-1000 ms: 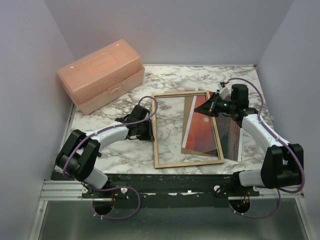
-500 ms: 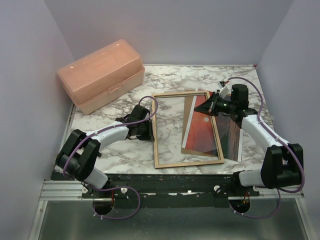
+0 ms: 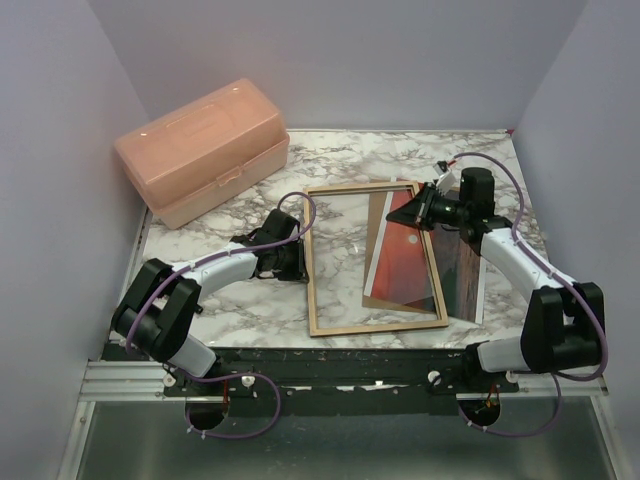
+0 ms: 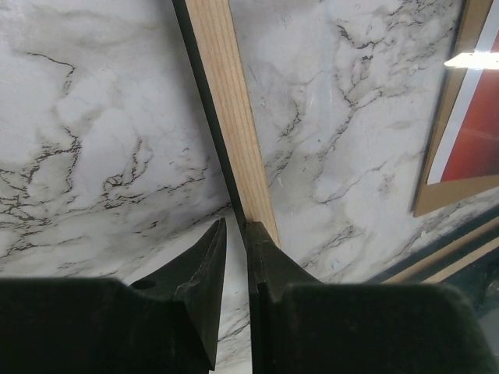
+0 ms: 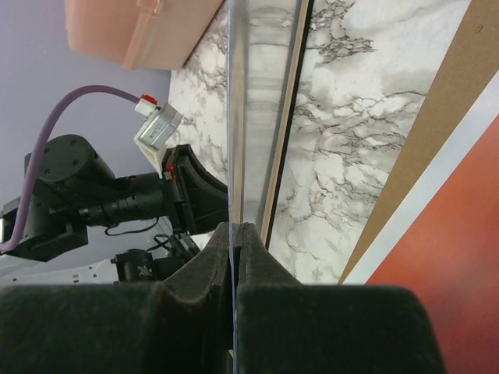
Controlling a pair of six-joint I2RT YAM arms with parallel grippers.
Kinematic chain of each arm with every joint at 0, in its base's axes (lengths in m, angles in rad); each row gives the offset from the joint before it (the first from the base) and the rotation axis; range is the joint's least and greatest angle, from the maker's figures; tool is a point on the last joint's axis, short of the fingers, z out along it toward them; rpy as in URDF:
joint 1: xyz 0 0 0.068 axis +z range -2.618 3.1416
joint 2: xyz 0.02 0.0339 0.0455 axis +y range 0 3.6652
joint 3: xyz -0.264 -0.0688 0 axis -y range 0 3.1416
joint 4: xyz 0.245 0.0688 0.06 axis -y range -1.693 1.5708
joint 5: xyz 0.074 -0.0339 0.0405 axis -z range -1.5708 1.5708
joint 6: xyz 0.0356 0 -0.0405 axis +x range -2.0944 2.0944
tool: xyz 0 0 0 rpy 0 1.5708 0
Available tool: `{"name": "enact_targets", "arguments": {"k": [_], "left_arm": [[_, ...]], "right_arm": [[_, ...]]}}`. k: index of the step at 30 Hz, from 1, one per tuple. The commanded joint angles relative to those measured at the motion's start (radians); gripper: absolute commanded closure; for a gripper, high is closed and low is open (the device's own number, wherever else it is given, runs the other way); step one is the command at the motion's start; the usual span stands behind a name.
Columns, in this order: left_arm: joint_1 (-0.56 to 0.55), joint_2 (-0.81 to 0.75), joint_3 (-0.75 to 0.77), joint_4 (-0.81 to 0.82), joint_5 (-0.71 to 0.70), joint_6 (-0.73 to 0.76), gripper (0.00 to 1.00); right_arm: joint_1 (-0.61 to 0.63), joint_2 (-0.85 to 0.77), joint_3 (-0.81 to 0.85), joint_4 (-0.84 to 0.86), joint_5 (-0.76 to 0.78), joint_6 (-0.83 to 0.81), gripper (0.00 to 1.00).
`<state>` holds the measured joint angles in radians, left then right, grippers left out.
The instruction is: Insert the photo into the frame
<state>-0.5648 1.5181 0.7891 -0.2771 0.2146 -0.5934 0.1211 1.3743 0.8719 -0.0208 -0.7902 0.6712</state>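
My right tool (image 5: 234, 226), clamped on the clear pane (image 5: 253, 93), has barely crept left. My left tool (image 4: 236, 224) sits nearly together at the frame (image 3: 312, 270) rail, and I cannot tell if it grips. The photo (image 3: 405, 265) is not yet seated.

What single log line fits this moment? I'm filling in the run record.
left pincer: nearly shut, tips at frame rail | right pincer: shut on clear pane | photo: under pane
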Motion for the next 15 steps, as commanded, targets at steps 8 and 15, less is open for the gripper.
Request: {"name": "enact_targets", "arguments": {"k": [8,15], "left_arm": [[-0.010,0.052,-0.022,-0.042,-0.060,0.033,0.83],[-0.009,0.053,-0.021,-0.042,-0.060,0.035,0.83]], "right_arm": [[0.002,0.057,-0.001,0.041,0.023,-0.028,1.00],[0.003,0.081,-0.028,0.023,0.051,-0.070,0.92]]}}
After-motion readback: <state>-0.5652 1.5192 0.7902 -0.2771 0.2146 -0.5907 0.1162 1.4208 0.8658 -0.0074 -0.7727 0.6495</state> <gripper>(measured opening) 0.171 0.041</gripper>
